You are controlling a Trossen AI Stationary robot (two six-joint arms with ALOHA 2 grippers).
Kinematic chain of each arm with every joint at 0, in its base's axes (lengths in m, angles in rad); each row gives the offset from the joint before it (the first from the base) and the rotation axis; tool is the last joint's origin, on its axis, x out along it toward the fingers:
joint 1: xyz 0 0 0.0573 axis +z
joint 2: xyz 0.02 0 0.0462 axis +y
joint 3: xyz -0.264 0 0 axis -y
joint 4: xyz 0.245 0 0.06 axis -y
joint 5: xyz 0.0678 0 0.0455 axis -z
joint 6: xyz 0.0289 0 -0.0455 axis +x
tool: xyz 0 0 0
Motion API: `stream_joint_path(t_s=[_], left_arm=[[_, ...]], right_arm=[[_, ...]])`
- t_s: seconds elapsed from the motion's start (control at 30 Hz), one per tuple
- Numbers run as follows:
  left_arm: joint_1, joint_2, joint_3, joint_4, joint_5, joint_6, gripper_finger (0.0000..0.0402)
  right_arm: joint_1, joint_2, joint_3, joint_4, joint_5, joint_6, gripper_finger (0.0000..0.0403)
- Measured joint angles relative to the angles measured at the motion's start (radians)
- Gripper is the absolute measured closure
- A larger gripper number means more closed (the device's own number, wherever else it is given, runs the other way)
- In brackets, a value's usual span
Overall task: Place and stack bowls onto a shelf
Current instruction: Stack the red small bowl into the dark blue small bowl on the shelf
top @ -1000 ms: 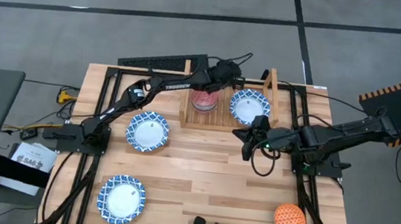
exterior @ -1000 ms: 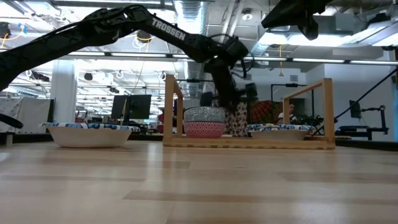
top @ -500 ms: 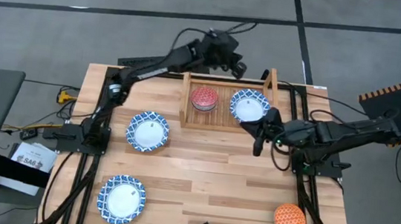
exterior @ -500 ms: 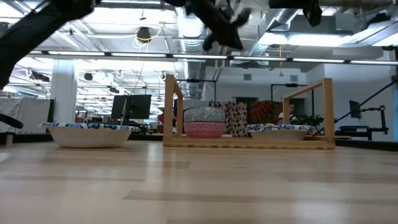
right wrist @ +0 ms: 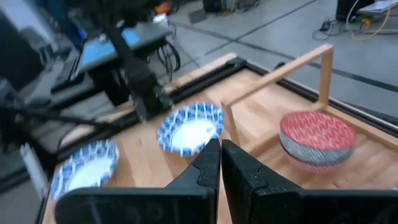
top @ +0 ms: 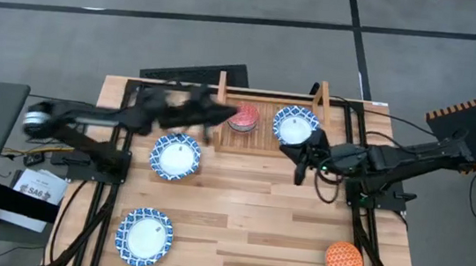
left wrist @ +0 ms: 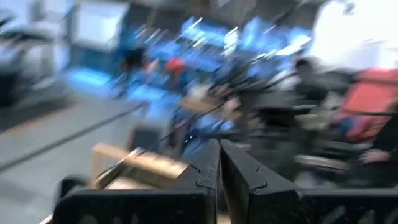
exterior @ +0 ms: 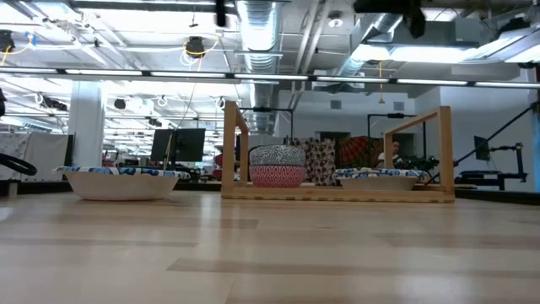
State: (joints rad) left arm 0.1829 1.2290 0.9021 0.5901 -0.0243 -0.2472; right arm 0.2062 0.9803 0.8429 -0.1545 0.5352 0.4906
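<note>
Blur smears the left arm across the high view, so its left gripper (top: 213, 117) is only a dark streak at ten o'clock from table centre, beside the shelf (top: 263, 145); the left wrist view shows its fingers pressed together on nothing. The right gripper (top: 297, 170), near two o'clock, is likewise pinched together and empty, just off the shelf's front edge. On the shelf sit the red bowl (top: 243, 117), stacked on another bowl largely hidden beneath it, and a white bowl (top: 295, 126). Two more white bowls (top: 174, 156) and an orange bowl (top: 343, 260) rest on the table (top: 256, 215).
</note>
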Motion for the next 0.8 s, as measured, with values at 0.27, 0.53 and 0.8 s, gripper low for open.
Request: stream_joint_path(t_s=[0.27, 0.53, 0.8], left_arm=[[-0.063, -0.475, -0.343, 0.027, 0.059, -0.061, 0.0401], [-0.101, -0.733, -0.384, -0.192, -0.043, -0.053, 0.0401], [-0.101, -0.817, -0.384, -0.211, -0.056, -0.061, 0.0401]], right_arm=[[-0.154, 0.283, 0.000, 0.308, 0.030, 0.136, 0.0364], [-0.302, 0.579, -0.001, 0.568, 0.029, 0.265, 0.0384], [-0.331, 0.723, 0.066, 0.570, 0.028, 0.306, 0.0384]])
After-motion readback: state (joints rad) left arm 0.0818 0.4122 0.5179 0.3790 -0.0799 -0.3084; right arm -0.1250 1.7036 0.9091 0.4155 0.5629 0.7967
